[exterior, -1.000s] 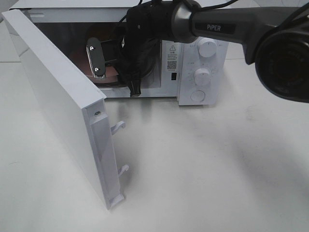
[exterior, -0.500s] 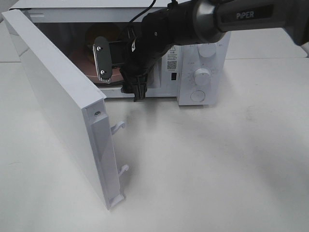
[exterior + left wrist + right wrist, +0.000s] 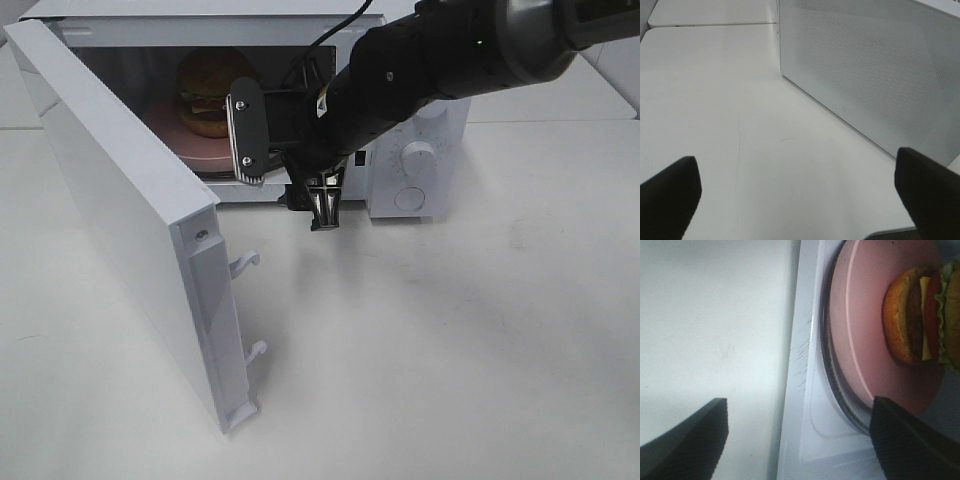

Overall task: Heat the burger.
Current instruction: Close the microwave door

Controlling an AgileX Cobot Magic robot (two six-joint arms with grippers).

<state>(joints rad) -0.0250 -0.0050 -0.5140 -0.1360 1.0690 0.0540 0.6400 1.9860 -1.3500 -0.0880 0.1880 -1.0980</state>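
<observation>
The burger sits on the pink plate inside the microwave. The right gripper hangs at the microwave's mouth, jaws wide and empty. The left gripper waits near the microwave, jaws wide too. The door is wide open. A swinging arm could bump the plate and tip the burger.

The burger shows a golden-brown bun, a yellow cheese edge, red tomato, green lettuce and a dark patty, and sits on a pink plate. The microwave, its door and the table are white; the door's outer face carries a fine dotted mesh. The right gripper has black fingers, one with what looks like fine ribbing.
</observation>
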